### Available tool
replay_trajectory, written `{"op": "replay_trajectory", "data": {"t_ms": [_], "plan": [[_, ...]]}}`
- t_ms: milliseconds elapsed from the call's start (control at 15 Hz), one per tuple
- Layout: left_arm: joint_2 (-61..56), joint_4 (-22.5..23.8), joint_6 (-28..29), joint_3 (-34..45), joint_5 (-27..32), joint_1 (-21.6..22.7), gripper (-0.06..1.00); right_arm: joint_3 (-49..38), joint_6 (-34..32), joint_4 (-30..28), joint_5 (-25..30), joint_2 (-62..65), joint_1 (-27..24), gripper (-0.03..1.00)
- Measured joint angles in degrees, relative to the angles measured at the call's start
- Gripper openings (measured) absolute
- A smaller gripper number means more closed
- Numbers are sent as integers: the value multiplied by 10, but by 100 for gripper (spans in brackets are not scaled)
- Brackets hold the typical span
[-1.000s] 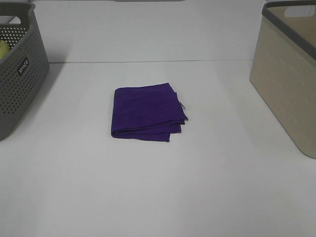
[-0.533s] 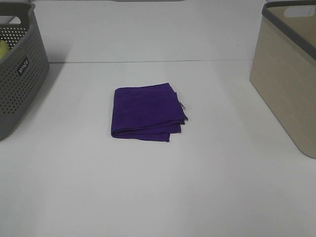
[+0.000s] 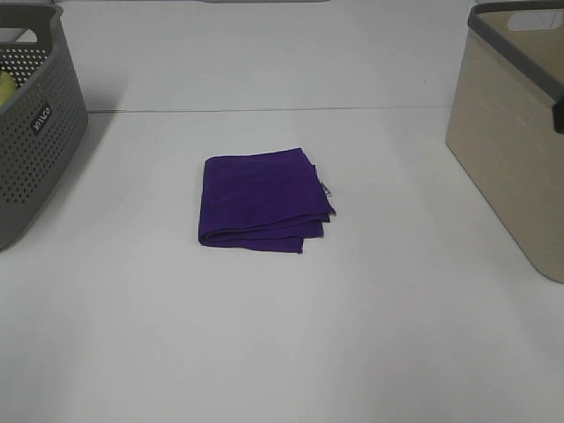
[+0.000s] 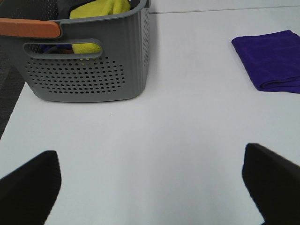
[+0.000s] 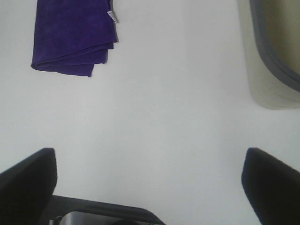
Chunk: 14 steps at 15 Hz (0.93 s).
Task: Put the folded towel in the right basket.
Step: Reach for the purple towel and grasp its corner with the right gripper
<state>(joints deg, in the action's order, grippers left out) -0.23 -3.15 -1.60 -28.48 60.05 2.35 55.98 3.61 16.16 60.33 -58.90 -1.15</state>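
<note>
A folded purple towel (image 3: pixel 263 200) lies flat on the white table, near the middle. It also shows in the left wrist view (image 4: pixel 272 63) and the right wrist view (image 5: pixel 72 35). The right basket (image 3: pixel 511 150) is beige with a grey rim and stands at the table's right edge; its corner shows in the right wrist view (image 5: pixel 274 70). My left gripper (image 4: pixel 150 187) is open and empty, well short of the towel. My right gripper (image 5: pixel 150 185) is open and empty, above the table between towel and basket. Only a dark sliver of the right arm (image 3: pixel 559 115) shows in the exterior view.
A grey perforated basket (image 3: pixel 35 132) stands at the table's left edge; in the left wrist view (image 4: pixel 89 70) it holds yellow cloth (image 4: pixel 101 9). The white table (image 3: pixel 282 335) stretches bare around the towel.
A dark part of the right arm has come into the exterior view at the right edge, in front of the beige basket. The towel has not moved.
</note>
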Motion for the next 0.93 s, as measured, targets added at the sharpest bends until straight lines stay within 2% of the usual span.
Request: {"op": "replay_trajectory", "data": {"t_ms": [400,467,733,933], "plan": [[0,0,0,0,0,0,99,82,99,140,-50,-231,0,98],[0,0,0,0,0,0,99,131,123,182,-56,-325,17,98],[0,0,0,0,0,0,99,251,123,185,-80,-508,104,98],[0,0,0,0,0,0,99,328,113,186,-82,-610,120,98]]}}
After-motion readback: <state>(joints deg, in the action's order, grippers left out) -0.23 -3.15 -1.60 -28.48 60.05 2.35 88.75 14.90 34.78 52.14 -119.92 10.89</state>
